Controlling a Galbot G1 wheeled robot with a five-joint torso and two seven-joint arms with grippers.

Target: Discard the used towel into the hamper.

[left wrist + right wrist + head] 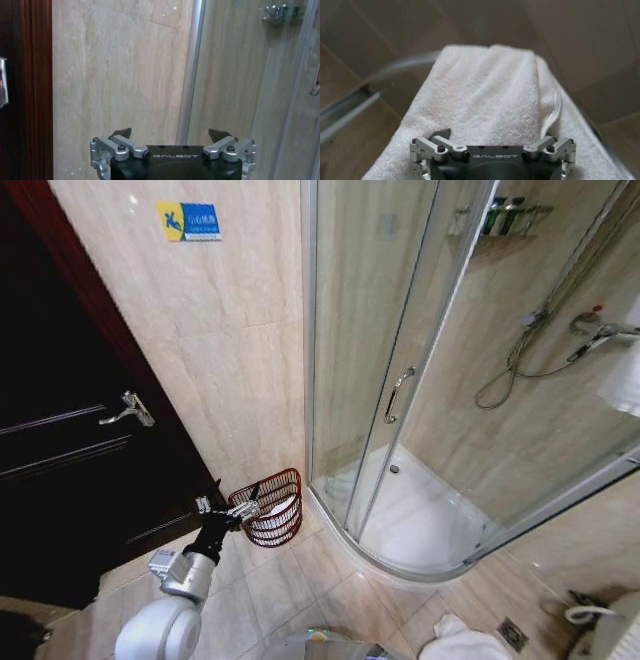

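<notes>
Hamper (272, 507), a small round red-brown open-weave wire basket, stands on the tiled floor (300, 580) at lower centre-left of the head view, against the wall beside the shower enclosure (400, 430); something white already lies inside it. Left gripper (240, 512) is well above it, facing the wall, jaws spread apart and empty in the left wrist view (170, 134). Right gripper (492, 133), jaws also apart, points steeply up from below at a thick white terry towel (485, 93) draped long-ways away from it, so the right arm is the nearer one to that cloth.
</notes>
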